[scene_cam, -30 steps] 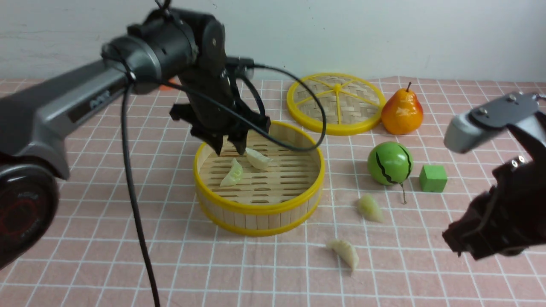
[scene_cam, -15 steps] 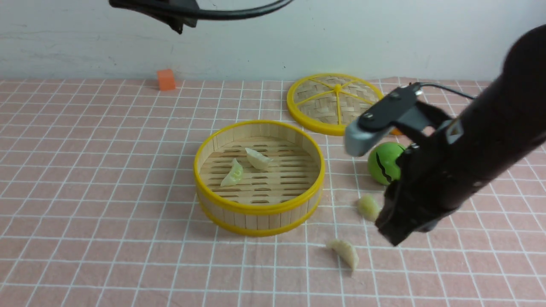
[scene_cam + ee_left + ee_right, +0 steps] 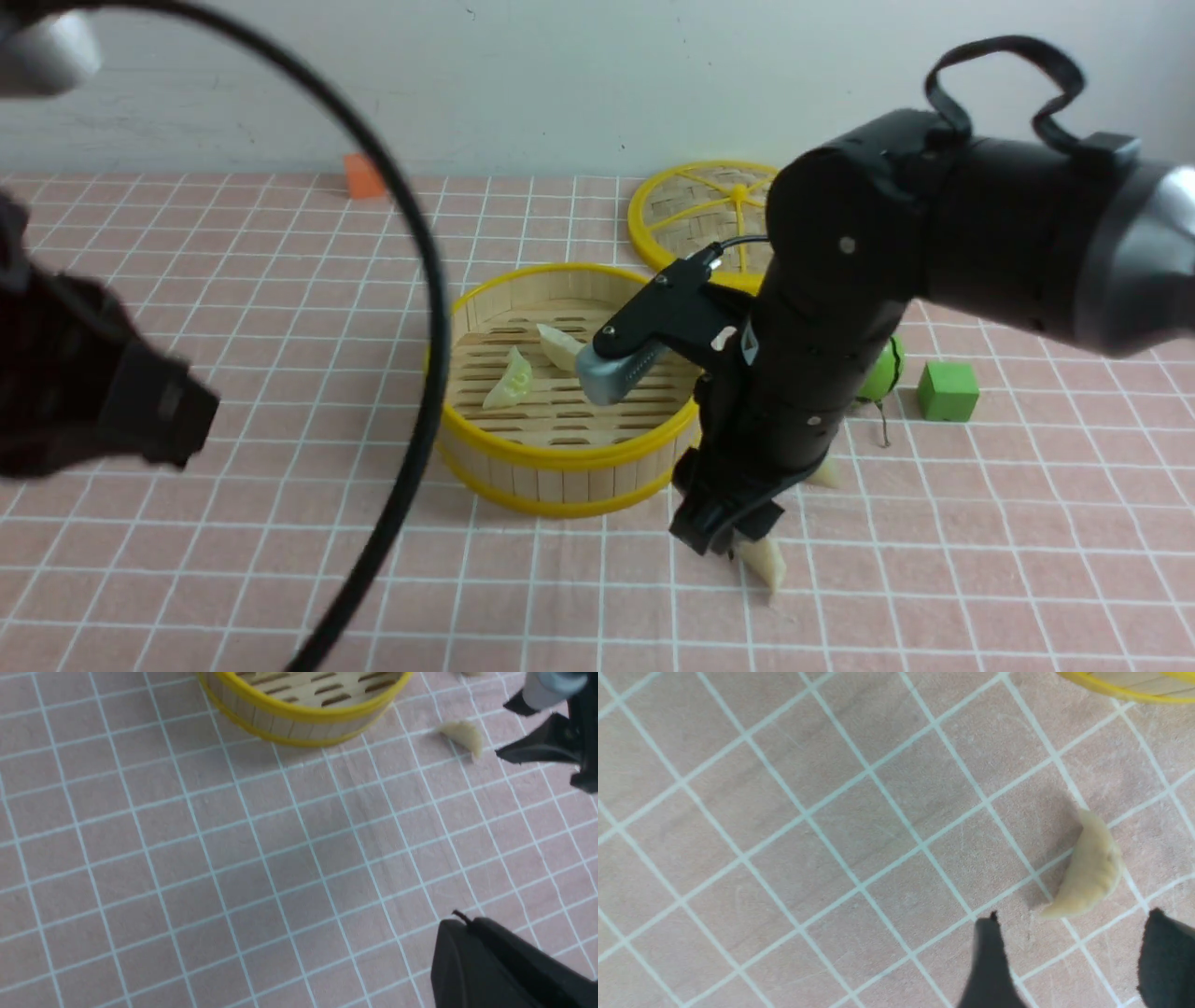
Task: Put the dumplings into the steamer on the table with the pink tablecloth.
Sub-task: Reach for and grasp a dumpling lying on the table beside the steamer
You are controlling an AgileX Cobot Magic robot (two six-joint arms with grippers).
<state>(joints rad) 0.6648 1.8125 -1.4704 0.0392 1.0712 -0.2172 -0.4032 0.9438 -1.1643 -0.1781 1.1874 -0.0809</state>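
Note:
The bamboo steamer (image 3: 560, 459) stands mid-table on the pink tablecloth (image 3: 233, 308), with two dumplings (image 3: 509, 381) (image 3: 560, 346) lying on its slatted floor. A third dumpling (image 3: 766, 563) lies on the cloth in front of the steamer's right side. My right gripper (image 3: 724, 537) hangs open just over it. In the right wrist view that dumpling (image 3: 1087, 875) lies just ahead of the gap between the two fingertips (image 3: 992, 952), untouched. Another dumpling (image 3: 827, 476) peeks out behind the right arm. My left gripper (image 3: 460, 921) is shut and empty over bare cloth near the front left.
The flat woven lid (image 3: 709, 219) lies behind the steamer. A green melon ball (image 3: 882, 371) and a green cube (image 3: 948, 390) sit to the right, an orange cube (image 3: 362, 175) at the far back. The left arm's cable (image 3: 415, 280) loops across the steamer's left side.
The left arm pulled away from the steamer to the near left and its jaws closed. The right arm swung in over the near dumpling and its jaws opened.

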